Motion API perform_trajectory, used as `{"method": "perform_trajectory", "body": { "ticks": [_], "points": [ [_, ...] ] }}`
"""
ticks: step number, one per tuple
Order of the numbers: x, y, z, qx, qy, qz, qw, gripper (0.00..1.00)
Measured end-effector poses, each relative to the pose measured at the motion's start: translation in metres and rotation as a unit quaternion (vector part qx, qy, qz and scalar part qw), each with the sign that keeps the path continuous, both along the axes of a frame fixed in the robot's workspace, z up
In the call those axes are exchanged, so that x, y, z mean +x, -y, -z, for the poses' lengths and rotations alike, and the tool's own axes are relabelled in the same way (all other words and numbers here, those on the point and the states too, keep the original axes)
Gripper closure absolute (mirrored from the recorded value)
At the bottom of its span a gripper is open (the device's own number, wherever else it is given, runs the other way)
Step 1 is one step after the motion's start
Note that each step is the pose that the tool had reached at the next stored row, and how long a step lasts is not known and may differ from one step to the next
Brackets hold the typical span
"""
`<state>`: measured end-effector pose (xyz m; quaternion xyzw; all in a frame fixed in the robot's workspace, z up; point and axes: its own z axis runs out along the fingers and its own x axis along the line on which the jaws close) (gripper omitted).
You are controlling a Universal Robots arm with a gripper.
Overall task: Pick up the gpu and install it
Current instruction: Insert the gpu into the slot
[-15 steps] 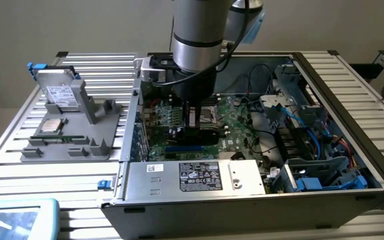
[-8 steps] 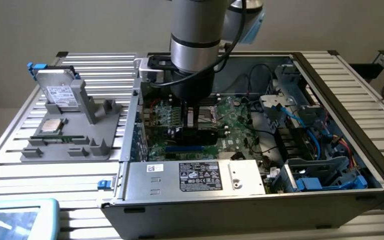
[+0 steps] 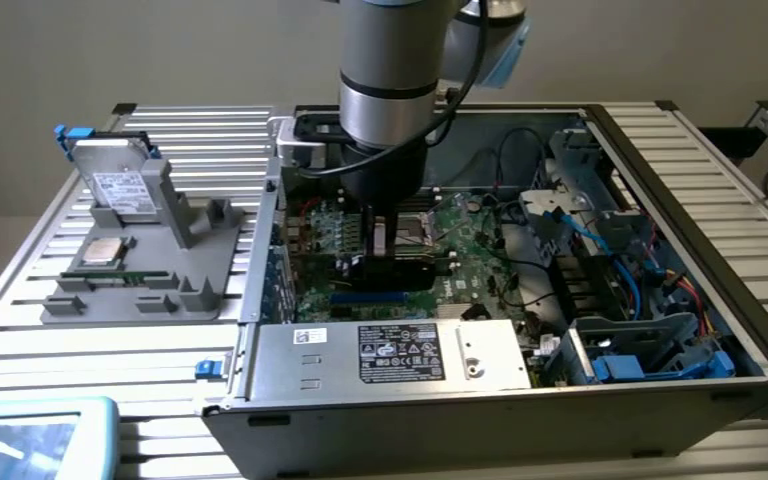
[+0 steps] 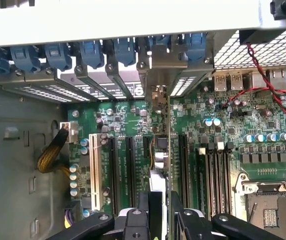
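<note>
Site: open computer case [image 3: 704, 210] with its side off and the motherboard [image 3: 478, 225] exposed.
Pincer: gripper [image 3: 381, 238] comes down into the case from 12 o'clock in the exterior view. In the wrist view the gripper [image 4: 160, 210] has one of its fingers [image 4: 143, 210] on each face of a thin card, so it is clamped on the gpu.
Gpu, where: gpu [image 3: 391, 270] hangs directly under the pincer with its black face showing, standing on edge over the slot area of the board. It is seen edge-on in the wrist view [image 4: 161, 155].
Long axis: runs 9 to 3 o'clock in the exterior view, parallel to the board's slots.
Bracket end: the silver bracket [image 4: 163, 56] sits at the 9 o'clock end, in among the row of blue latches [image 4: 90, 52] on the rear wall.
Key relation: the card's edge lies parallel to the black expansion slots [image 4: 131, 170], between two of them. The slot under it is hidden by the card, so I cannot tell whether it is seated or just above.
Clearances: CPU socket [image 4: 270, 210] is well apart and the red cable [image 4: 262, 75] is near the rear wall, off the card.
Outside case: the grey fixture [image 3: 157, 300] holding the hard drive [image 3: 124, 185] is at 9 o'clock, well apart.
Stage, as judged: the pick is done and the install is in hand.
</note>
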<state>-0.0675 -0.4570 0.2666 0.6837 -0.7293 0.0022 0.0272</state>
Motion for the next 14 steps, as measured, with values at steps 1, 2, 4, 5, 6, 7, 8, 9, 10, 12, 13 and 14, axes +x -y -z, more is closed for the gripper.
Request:
{"method": "perform_trajectory", "body": {
  "ticks": [1, 2, 4, 5, 6, 7, 8, 9, 10, 12, 13, 14],
  "points": [
    [-0.0007, 0.0001, 0.0002, 0.0, 0.0004, 0.0, 1.0, 0.73],
    [-0.0014, 0.0002, 0.0005, 0.0, 0.0008, 0.0, 1.0, 0.73],
    [-0.0024, 0.0002, 0.001, -0.0001, 0.0019, 0.0, 1.0, 0.73],
    [-0.0025, 0.0002, 0.0015, 0.0, 0.0024, 0.0, 1.0, 0.73],
    [-0.0026, 0.0002, 0.002, -0.0001, 0.0027, 0.001, 1.0, 0.73],
    [-0.0028, -0.0001, 0.0023, -0.0001, 0.0029, 0.001, 1.0, 0.73],
    [-0.0028, -0.0003, 0.0025, -0.0001, 0.003, 0.002, 1.0, 0.73],
    [-0.0033, -0.0005, 0.0027, 0.0, 0.0032, 0.002, 1.0, 0.73],
    [-0.0038, -0.0006, 0.0027, -0.0001, 0.0032, 0.002, 1.0, 0.73],
    [-0.0043, -0.001, 0.0029, 0.0, 0.0032, 0.003, 1.0, 0.73],
    [-0.0044, -0.001, 0.0029, 0.0, 0.0032, 0.003, 1.0, 0.73],
    [-0.0044, -0.001, 0.0029, -0.0001, 0.0031, 0.003, 1.0, 0.73]
  ]
}}
